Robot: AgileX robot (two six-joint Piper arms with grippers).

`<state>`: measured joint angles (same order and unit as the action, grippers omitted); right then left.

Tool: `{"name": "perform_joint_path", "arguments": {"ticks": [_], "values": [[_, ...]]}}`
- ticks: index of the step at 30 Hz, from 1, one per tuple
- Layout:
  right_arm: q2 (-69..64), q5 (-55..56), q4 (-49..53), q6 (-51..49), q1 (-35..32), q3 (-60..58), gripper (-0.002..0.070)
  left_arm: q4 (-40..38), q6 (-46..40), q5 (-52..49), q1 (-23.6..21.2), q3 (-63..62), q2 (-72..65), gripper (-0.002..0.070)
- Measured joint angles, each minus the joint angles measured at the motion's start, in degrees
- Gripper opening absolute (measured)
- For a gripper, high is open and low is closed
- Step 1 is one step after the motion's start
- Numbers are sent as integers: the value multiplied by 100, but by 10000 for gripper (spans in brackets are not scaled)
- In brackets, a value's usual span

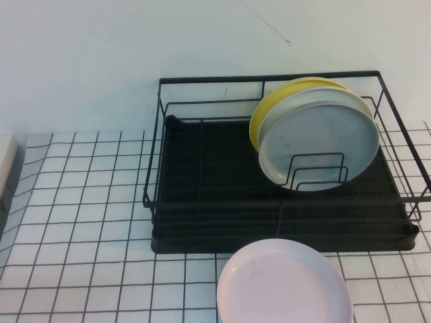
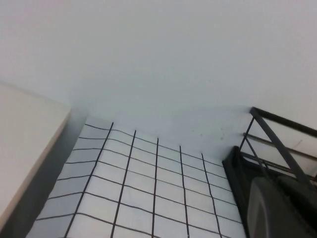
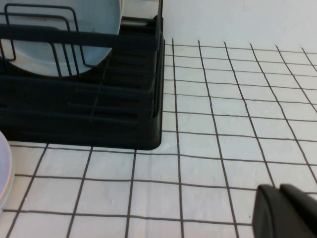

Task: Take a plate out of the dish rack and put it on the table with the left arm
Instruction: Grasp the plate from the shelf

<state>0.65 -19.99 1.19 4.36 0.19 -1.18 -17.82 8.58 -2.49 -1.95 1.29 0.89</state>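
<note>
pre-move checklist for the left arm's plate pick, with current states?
1. Plate in the dish rack: ok, it leans upright against the wire dividers on the rack's right side, frontmost of the stack.
2. Right target: ok, the yellow plate stands behind it; take the front one only.
3. Left gripper position: not ok, it hangs over the table left of the rack, away from the plate.
4. Left gripper fingers: closed.
5. Drop zone: ok, bare tiles lie left of the rack; the pink plate lies in front.
6. Right gripper: ok, low over the table, right of the rack.
</note>
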Motion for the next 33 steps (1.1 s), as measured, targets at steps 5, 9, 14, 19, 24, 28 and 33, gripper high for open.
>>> {"name": "perform_joint_path", "arguments": {"ticks": [5, 9, 14, 19, 24, 28, 33], "values": [[0, 0, -11, 0, 0, 0, -2, 172, -62, -445, 0, -301, 0, -4], [0, 0, -11, 0, 0, 0, -2, 329, -316, -883, 0, -952, -337, -4], [0, 0, -11, 0, 0, 0, -2, 319, -1443, -1661, 0, -2156, -1422, -4], [0, 0, -11, 0, 0, 0, -2, -479, -3118, -2418, 0, -3513, -2842, -4], [0, 0, -11, 0, 0, 0, -2, -2002, -5040, -3168, 0, -4846, -4325, -4], [0, 0, -11, 0, 0, 0, -2, -3340, -6298, -3398, 0, -5731, -5468, -4], [0, 0, -11, 0, 0, 0, -2, -4561, -7792, -4035, 121, -6886, -6983, -4]]}}
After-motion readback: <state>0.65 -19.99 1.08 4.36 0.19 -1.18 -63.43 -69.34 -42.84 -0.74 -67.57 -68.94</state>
